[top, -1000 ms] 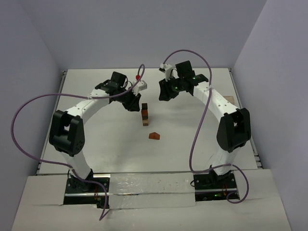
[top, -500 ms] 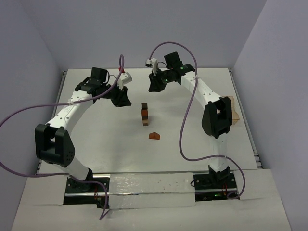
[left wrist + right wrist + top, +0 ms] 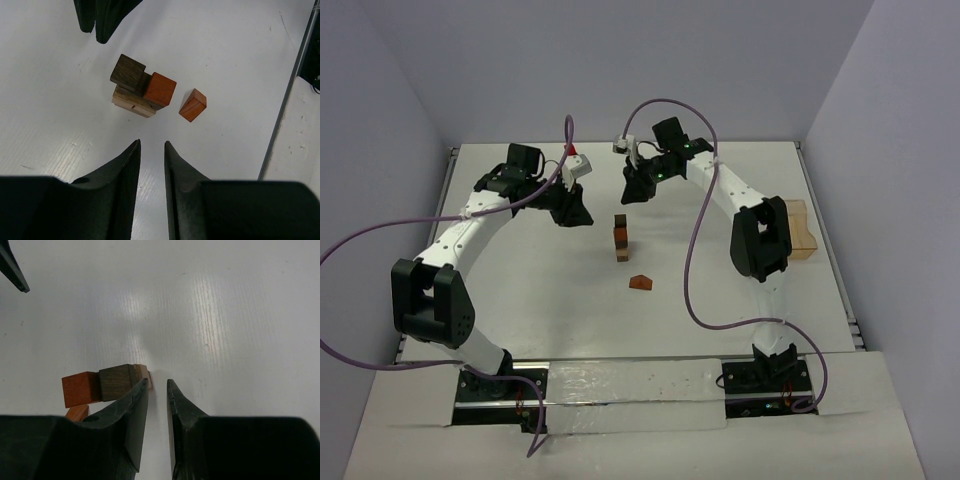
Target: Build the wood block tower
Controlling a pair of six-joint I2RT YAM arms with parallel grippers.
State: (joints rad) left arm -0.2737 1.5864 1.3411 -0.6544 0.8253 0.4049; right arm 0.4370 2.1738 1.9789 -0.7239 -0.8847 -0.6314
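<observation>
White table (image 3: 540, 300), pale walls. Nearest the arm bases, a loose reddish wedge (image 3: 640, 283) lies just beside the tower (image 3: 621, 238), likely the next piece. Beyond the tower, left gripper (image 3: 574, 215) and right gripper (image 3: 636, 190) hover, each nearly closed, empty, apart from it

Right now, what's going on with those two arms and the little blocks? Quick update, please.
Left pincer and right pincer: nearly closed, holding nothing. Block tower standing mid-table between them. One loose reddish block lies beside it. Nothing in the way.
</observation>
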